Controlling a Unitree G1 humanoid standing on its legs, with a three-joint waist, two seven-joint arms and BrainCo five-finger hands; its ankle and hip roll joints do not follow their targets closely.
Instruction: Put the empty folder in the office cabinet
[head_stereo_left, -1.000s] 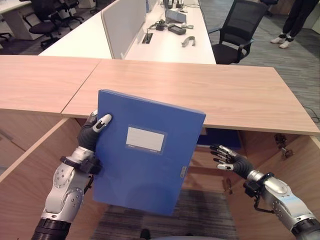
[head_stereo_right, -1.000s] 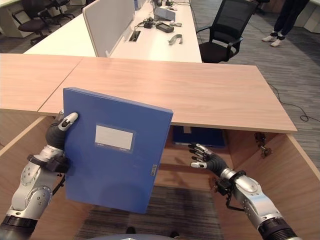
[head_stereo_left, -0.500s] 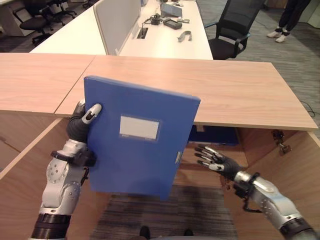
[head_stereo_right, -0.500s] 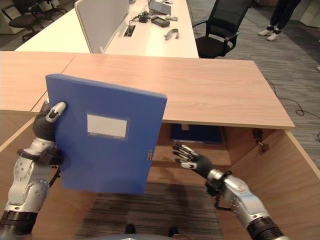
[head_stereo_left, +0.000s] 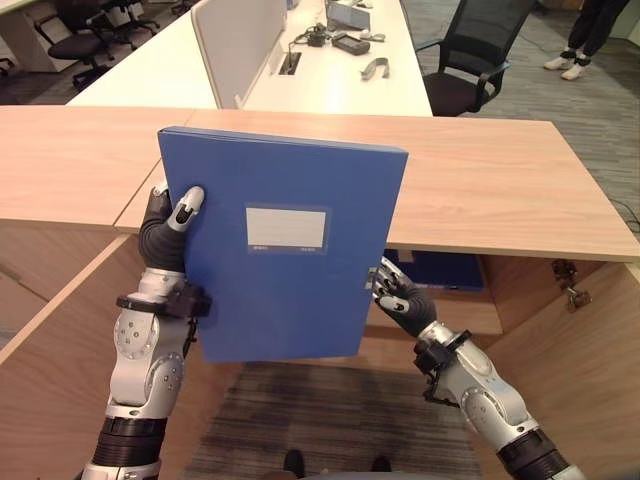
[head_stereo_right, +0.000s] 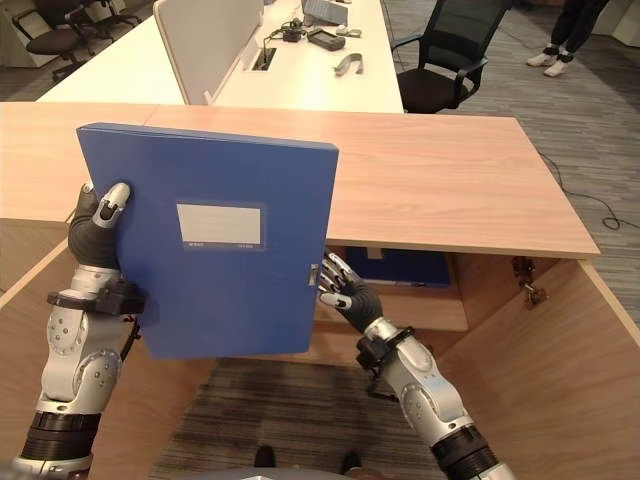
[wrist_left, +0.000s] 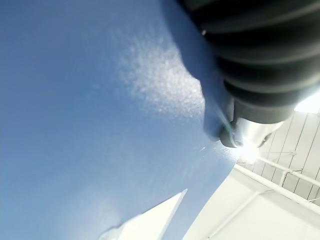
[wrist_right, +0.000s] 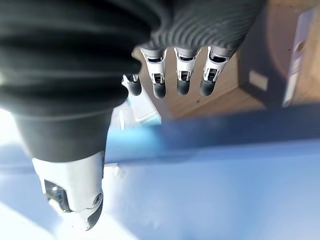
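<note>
The blue folder (head_stereo_left: 280, 250) with a white label stands upright in the air in front of the wooden cabinet top (head_stereo_left: 500, 190). My left hand (head_stereo_left: 165, 225) is shut on its left edge, thumb on the front cover (wrist_left: 90, 125). My right hand (head_stereo_left: 400, 298) is at the folder's lower right edge with fingers (wrist_right: 182, 75) straight, the thumb still off the blue cover (wrist_right: 210, 190). Beneath the top, the open cabinet holds another blue folder (head_stereo_left: 445, 268) on a shelf (head_stereo_left: 470, 315).
Open cabinet doors stand at the left (head_stereo_left: 60, 340) and at the right (head_stereo_left: 590, 380). Behind the cabinet are white desks with a grey divider (head_stereo_left: 235, 50), a black office chair (head_stereo_left: 480, 60) and a person's legs (head_stereo_left: 585, 40).
The folder has been turned from tilted to square and upright and raised a little. My right hand has moved left, from apart to the folder's right edge.
</note>
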